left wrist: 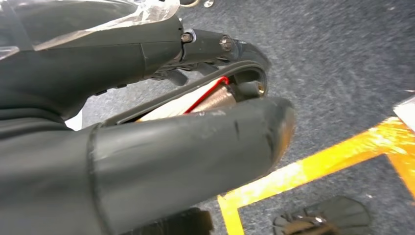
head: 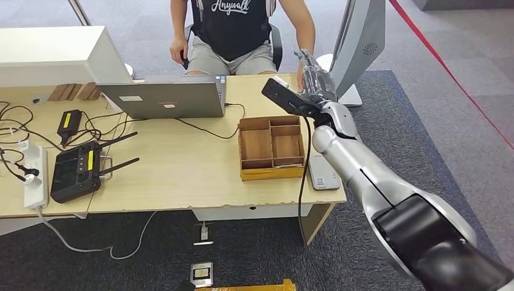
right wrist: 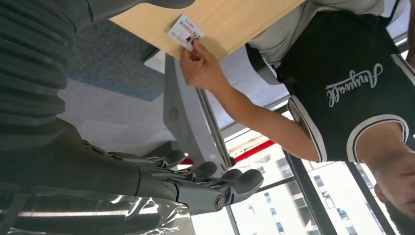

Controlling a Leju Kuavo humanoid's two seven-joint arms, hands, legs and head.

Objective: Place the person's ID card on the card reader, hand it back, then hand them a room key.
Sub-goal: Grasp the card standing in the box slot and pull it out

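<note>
The person's hand [right wrist: 200, 66] presses a white ID card [right wrist: 186, 32] flat on the far right corner of the wooden table [head: 182, 176]; in the head view the card [head: 280, 80] is a small white patch by that hand [head: 299, 77]. My right hand [head: 314, 77] hovers just right of it, fingers [right wrist: 210, 181] stretched out, holding nothing and apart from the card. The white card reader [head: 322, 174] lies at the table's right front edge, under my forearm. My left hand [left wrist: 195, 152] hangs over the floor, with a red-edged, card-like thing between thumb and fingers.
A wooden compartment box [head: 271, 145] sits left of the reader. A grey laptop [head: 163, 97], black remote controller, power strip [head: 35, 176] and cables fill the table's left. A grey standing panel [head: 360, 42] rises right of the person. Yellow floor tape [left wrist: 313, 166] is below.
</note>
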